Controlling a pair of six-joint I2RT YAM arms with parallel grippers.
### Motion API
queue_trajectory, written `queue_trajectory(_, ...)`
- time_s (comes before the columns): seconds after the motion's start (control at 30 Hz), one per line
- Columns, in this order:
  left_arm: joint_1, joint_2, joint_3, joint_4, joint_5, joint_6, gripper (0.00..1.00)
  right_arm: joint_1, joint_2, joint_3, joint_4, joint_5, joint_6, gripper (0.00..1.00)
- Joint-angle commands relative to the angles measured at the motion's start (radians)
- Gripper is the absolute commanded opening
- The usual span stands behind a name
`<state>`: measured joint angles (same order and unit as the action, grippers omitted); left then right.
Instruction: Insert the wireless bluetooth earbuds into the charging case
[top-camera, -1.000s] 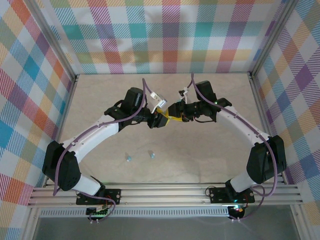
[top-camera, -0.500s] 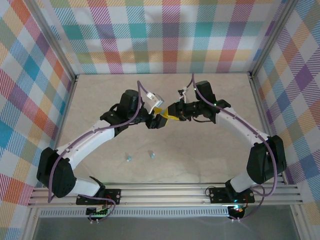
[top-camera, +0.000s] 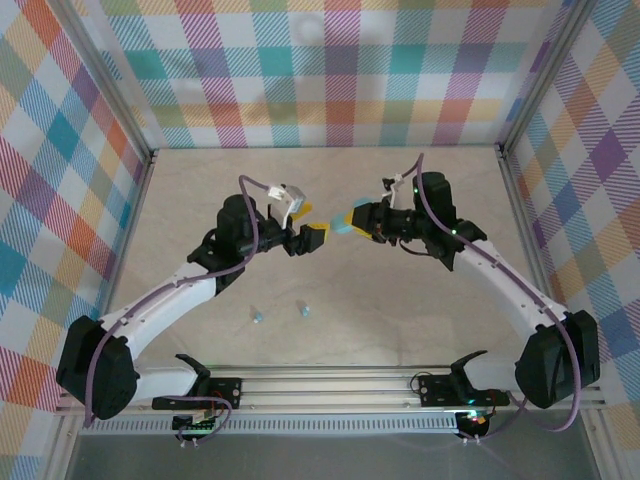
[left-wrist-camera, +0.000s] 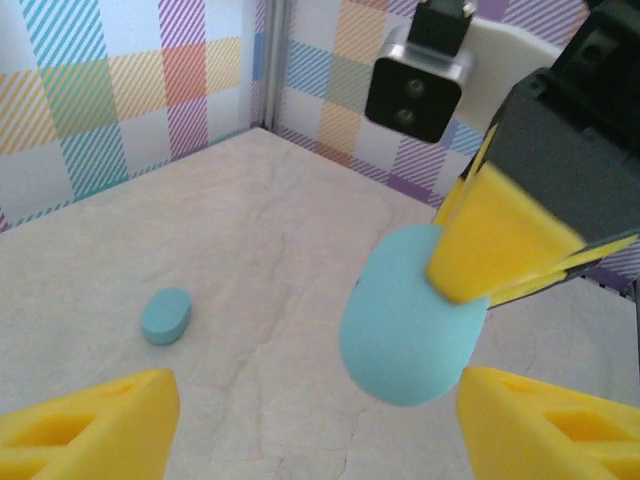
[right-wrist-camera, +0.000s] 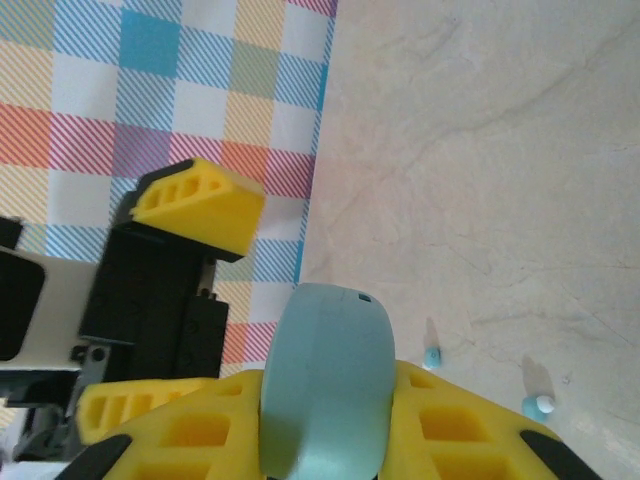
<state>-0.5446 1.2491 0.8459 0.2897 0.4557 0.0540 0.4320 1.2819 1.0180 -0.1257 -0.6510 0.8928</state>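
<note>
Now the two arms have pulled apart over the surface (top-camera: 400, 300) after meeting mid-air. The left hand (top-camera: 309, 226) has let go: its jaws stand wide with nothing between them. The right hand (top-camera: 362, 217) has clamped the charging case (top-camera: 344, 223) and carries it alone, clear of the surface. The handover looks done. A spare case (left-wrist-camera: 166, 315) lies flat on the surface. The left earbud (top-camera: 258, 316) and right earbud (top-camera: 303, 311) sit loose near the front edge, not yet inserted.

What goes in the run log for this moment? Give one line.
left pincer: open, empty | right pincer: shut on charging case, aloft | earbuds: two loose on table
</note>
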Motion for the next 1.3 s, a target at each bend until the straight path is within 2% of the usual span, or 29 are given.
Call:
queue_trajectory(0.0, 0.019, 0.007, -0.070, 0.284, 0.037, -0.091, 0.73, -0.004, -0.018, -0.027, 0.110, 0.020, 0.066, 0.24)
queue_trajectory(0.17, 0.028, 0.046, -0.044, 0.308, 0.117, -0.063, 0.74, -0.006, -0.012, -0.017, 0.180, -0.010, 0.119, 0.24)
queue_trajectory(0.33, 0.029, 0.052, -0.064, 0.430, 0.187, -0.057, 0.75, -0.009, -0.010, -0.016, 0.239, -0.013, 0.175, 0.24)
queue_trajectory(0.5, 0.035, 0.081, -0.067, 0.572, 0.248, -0.134, 0.73, -0.010, -0.006, -0.022, 0.341, -0.023, 0.305, 0.23)
queue_trajectory(0.6, 0.037, 0.090, -0.054, 0.596, 0.247, -0.169, 0.72, -0.010, -0.004, -0.013, 0.389, -0.041, 0.367, 0.23)
queue_trajectory(0.8, 0.070, 0.112, -0.043, 0.637, 0.215, -0.205, 0.74, -0.013, -0.013, 0.034, 0.322, -0.068, 0.334, 0.23)
queue_trajectory(1.1, 0.074, 0.185, 0.012, 0.714, 0.337, -0.292, 0.71, -0.013, -0.015, 0.042, 0.386, -0.096, 0.401, 0.23)
queue_trajectory(1.27, 0.063, 0.205, 0.047, 0.675, 0.371, -0.276, 0.69, -0.013, -0.021, 0.034, 0.396, -0.093, 0.409, 0.23)
